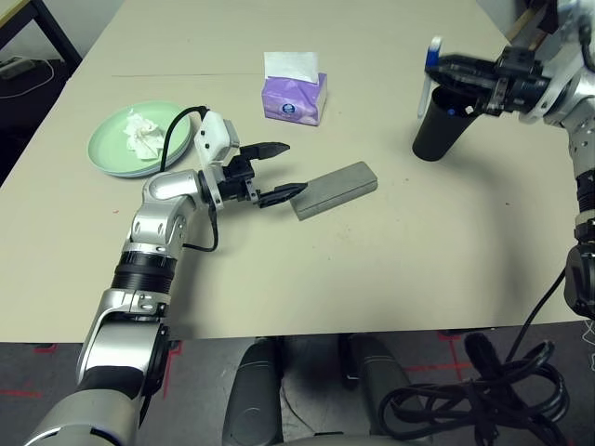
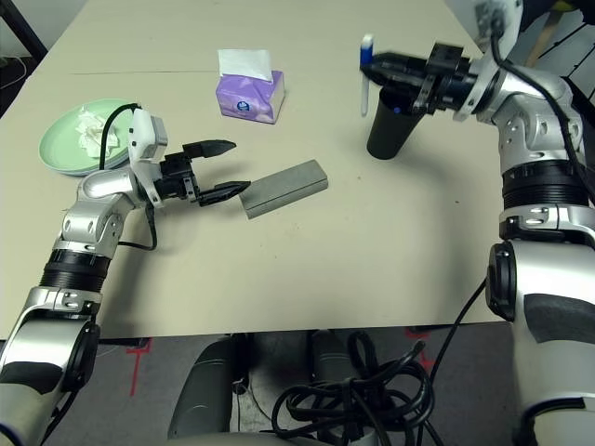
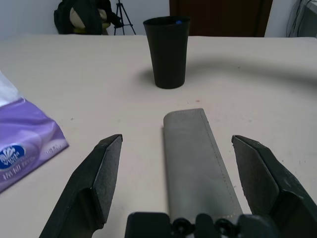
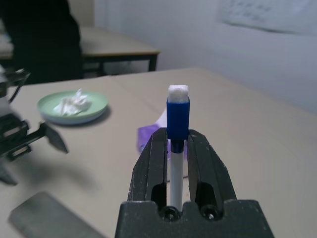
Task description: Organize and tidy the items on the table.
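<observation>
Left gripper (image 1: 277,171) spread wide at the near end of the flat grey fabric glasses case (image 1: 337,189).
Right gripper (image 2: 379,68) pinches my blue-white pen (image 2: 366,72) upright, seemingly just above the black plastic cup (image 2: 389,129) on the beige table (image 1: 390,269).

Silver jointed arms, black cables, black end effectors.
</observation>
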{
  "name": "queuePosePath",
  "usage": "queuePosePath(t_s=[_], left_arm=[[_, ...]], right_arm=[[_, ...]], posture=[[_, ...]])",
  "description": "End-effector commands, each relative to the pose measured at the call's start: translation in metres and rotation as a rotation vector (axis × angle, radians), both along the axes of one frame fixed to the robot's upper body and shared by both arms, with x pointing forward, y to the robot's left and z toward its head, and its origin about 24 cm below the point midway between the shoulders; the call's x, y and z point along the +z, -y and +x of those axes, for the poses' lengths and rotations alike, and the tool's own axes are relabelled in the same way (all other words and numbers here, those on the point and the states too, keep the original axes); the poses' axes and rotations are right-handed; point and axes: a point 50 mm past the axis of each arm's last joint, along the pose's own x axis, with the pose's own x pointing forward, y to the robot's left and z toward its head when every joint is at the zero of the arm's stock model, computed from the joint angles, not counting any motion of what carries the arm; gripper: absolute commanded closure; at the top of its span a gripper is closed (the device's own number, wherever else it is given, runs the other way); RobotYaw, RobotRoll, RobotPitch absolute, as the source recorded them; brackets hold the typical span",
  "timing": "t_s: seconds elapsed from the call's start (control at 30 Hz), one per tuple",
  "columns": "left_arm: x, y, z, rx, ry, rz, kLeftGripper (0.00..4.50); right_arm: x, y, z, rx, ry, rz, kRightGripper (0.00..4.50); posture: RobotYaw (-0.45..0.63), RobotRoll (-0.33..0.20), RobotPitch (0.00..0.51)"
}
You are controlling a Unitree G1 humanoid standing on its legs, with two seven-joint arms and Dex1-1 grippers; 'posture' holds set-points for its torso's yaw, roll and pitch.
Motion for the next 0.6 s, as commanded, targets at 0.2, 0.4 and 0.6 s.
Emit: queuePosePath(t_s=[0.2, 0.4, 0.6], left_arm=[[0.003, -0.005, 0.004, 0.018, 0.004, 0.021, 0.00], [0.005, -0.002, 0.006, 0.015, 0.005, 0.014, 0.00], [0.007, -0.001, 0.007, 0.011, 0.004, 0.010, 0.00]], right_arm=[[-0.004, 0.021, 0.011, -0.284, -0.017, 0.156, 4.09], [-0.029, 0.016, 0.020, -0.426, -0.167, 0.149, 4.09], [-0.038, 0.002, 0.022, -0.458, -0.213, 0.158, 4.09]], posture=[[-0.02, 0.000, 0.090], [-0.02, 0.000, 0.096], [-0.02, 0.000, 0.101]])
